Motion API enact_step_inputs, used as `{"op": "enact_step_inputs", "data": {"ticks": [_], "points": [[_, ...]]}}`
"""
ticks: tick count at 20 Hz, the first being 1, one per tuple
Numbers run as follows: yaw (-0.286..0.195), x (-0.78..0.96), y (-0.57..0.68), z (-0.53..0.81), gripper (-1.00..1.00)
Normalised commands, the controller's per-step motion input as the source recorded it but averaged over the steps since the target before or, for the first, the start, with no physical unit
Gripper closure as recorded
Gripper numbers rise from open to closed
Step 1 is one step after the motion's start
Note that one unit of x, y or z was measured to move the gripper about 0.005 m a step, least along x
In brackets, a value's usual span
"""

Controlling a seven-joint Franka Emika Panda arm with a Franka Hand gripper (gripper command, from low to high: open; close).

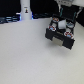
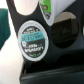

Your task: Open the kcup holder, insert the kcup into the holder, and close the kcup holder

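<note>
The black kcup holder [image 1: 61,34] stands at the exterior view's right, its tray of round slots slid out toward the front. My gripper [image 1: 62,22] hangs just above the tray, open and clear of the kcup [image 1: 60,22], which shows as a small white cup on the tray. Close up in the wrist view, the kcup [image 2: 49,8] is tilted, with its green top and white side over an empty round slot [image 2: 66,31]. The tray [image 2: 50,59] holds another pod with a teal and white lid [image 2: 33,39] in the neighbouring slot. My fingers are not clear in the wrist view.
A white bottle-like object [image 1: 25,10] stands at the back on the exterior view's left. The holder rests on a white tabletop [image 1: 25,55]. A blurred green shape [image 2: 3,31] sits at the edge of the wrist view.
</note>
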Motion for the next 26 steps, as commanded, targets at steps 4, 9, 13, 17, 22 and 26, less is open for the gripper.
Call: {"op": "enact_step_inputs", "data": {"ticks": [4, 9, 13, 17, 22, 26], "points": [[0.001, -0.33, -0.32, 0.0, -1.0], [0.0, -0.27, -0.39, 0.0, -1.0], [0.0, -0.15, -0.44, 0.0, -1.0], [-0.005, -0.18, -0.45, 0.0, -1.0], [-0.003, -0.19, -0.38, -0.03, -1.0], [0.0, -0.21, -0.33, -0.08, -1.0]]}}
